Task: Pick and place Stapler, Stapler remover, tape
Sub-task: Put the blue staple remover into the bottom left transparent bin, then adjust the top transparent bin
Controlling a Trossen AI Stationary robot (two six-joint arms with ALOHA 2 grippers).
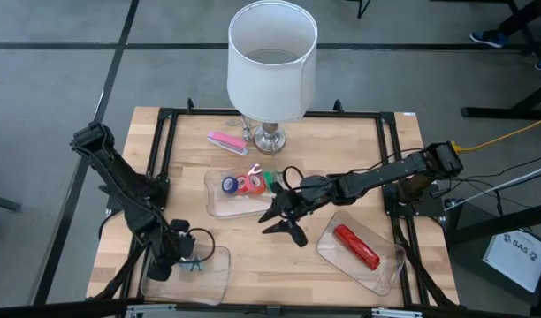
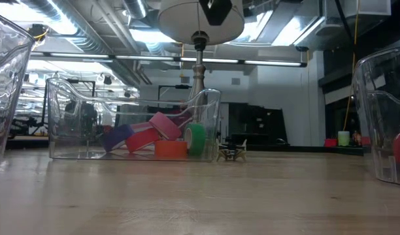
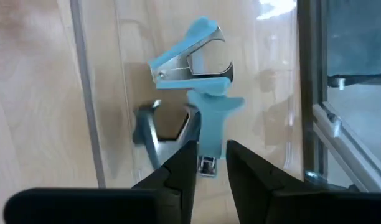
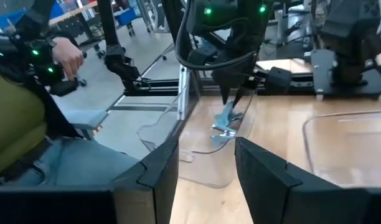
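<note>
Three staple removers are in the clear tray point(image 1: 209, 284) at the near left. One point(image 3: 192, 57) lies flat on the tray's floor. Another stands blurred between the fingertips of my left gripper point(image 3: 211, 163), which points steeply down with a narrow gap. The red stapler point(image 1: 356, 246) lies in the clear tray point(image 1: 390, 274) at the near right. A pink stapler point(image 1: 226, 141) lies on the table by the lamp. Rolls of tape point(image 1: 245, 184) fill the middle tray point(image 2: 63, 117). My right gripper point(image 1: 285, 221) hangs open over the table's middle, holding nothing. My left gripper's fingers point(image 3: 181, 171) stand on either side of the second remover's blue handle end point(image 3: 210, 144), coming from above and slanting down. Whether they touch it I cannot tell. The remover's metal claws point(image 3: 150, 127) point away from the fingers, low over the tray's floor.
A tall white lamp point(image 1: 271, 62) stands at the far middle of the table. A black frame point(image 1: 164, 119) runs around the tabletop. In the right wrist view a person point(image 4: 22, 124) sits beyond the table's left edge.
</note>
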